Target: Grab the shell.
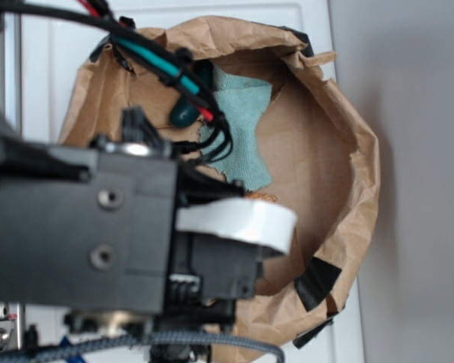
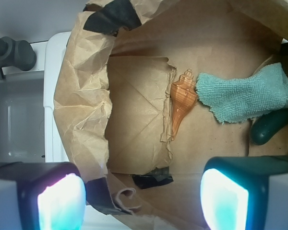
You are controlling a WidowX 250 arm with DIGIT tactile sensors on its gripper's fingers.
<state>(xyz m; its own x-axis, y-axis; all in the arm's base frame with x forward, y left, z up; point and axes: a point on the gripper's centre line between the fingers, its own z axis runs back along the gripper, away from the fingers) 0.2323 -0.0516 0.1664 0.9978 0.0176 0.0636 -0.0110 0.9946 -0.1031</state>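
Observation:
The shell (image 2: 182,98) is orange-tan and glossy. It lies on the brown paper floor of a rolled-down paper bag (image 2: 81,110), its thin point towards the bottom of the wrist view. Its knobbly top touches the edge of the teal cloth (image 2: 245,93). My gripper (image 2: 143,199) is open and empty, held above the bag's near rim, with both fingers at the bottom corners of the wrist view. The shell lies well ahead of them. In the exterior view the gripper (image 1: 272,249) hides all but an orange sliver of the shell (image 1: 262,198).
A dark green cucumber-shaped object (image 2: 272,127) lies beside the cloth; it also shows in the exterior view (image 1: 185,113). The bag walls (image 1: 359,174) ring the floor, with black tape patches (image 2: 152,179). The bag stands on a white surface (image 2: 55,52). A grey fixture (image 2: 12,52) stands left.

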